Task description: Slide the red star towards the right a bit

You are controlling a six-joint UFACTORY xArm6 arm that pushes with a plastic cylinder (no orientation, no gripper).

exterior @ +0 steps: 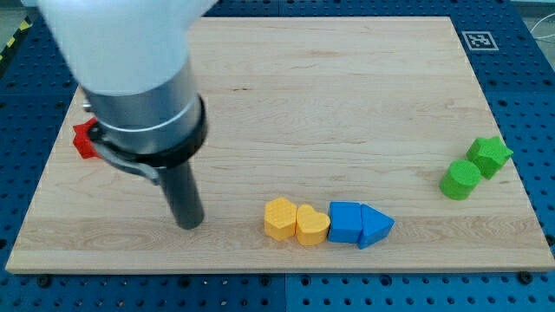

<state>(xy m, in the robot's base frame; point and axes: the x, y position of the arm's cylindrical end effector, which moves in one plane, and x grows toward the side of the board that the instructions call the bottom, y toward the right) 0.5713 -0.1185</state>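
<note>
The red star (84, 139) lies at the board's left edge, mostly hidden behind my arm's grey collar; only its left part shows. My rod comes down from that collar, and my tip (188, 224) rests on the board below and to the right of the red star, well apart from it. The tip is to the left of the yellow blocks and touches no block.
A row lies near the view's bottom centre: a yellow hexagon (280, 217), a yellow heart (312, 225), a blue cube (345, 222) and a blue triangle (374, 227). A green cylinder (460, 179) and a green star (489, 156) sit at the right. The blue surface has a tag just outside the wooden board's top right corner.
</note>
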